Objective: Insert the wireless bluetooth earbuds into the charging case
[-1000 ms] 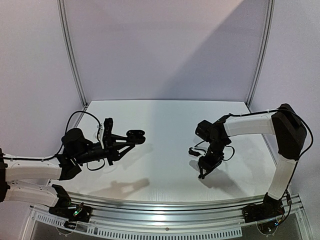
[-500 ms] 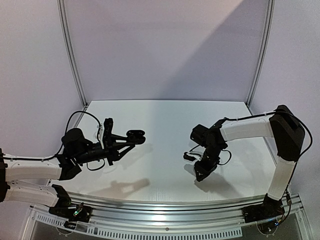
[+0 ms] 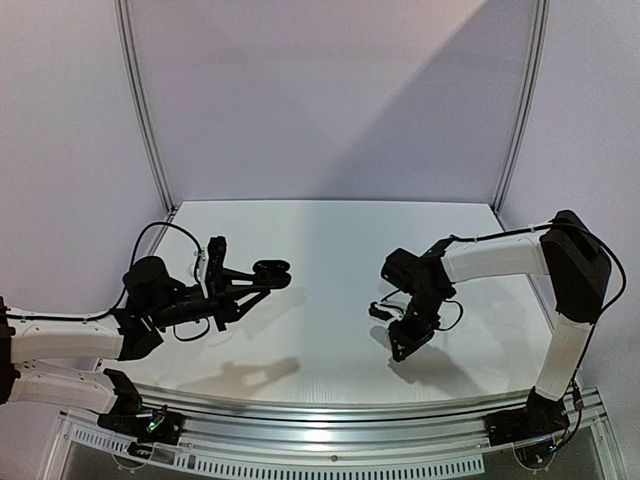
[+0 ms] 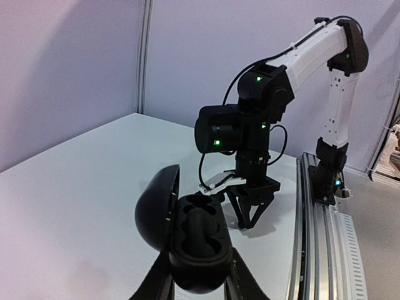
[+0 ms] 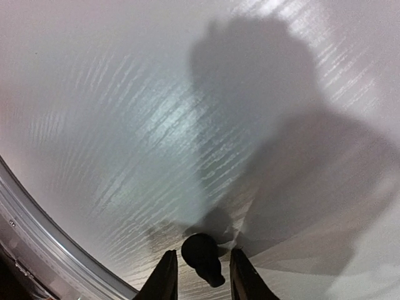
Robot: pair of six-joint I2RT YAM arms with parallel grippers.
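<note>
since a second ago the right gripper (image 3: 405,345) has slid left and a little nearer the arm bases, staying low over the table (image 3: 320,240). in the last half second it has hardly shifted. the left gripper (image 3: 262,279) and its load have not moved.

the right fingers are drawn in narrow on a small black earbud (image 5: 201,255). its round head sits at the tips, the stem runs back between them, and its shadow lies close beneath on the table. the left gripper is closed on the base of the case (image 4: 197,240), held up in the air with the lid swung open. its dark inside shows moulded hollows; whether either is filled i cannot tell.

the earbud looks very light, hard and glossy, so it is likely to twist or squirt out of a pinch. a hold across its body seems right, with one end left free to lead in. the case is smooth and rounded too, so a push on seating may rock it in the left fingers.

room is good: bare table lies between the arms, which are well apart. the rail (image 3: 330,412) at the near edge is near the right gripper, so the lift is best taken up and away from it.
</note>
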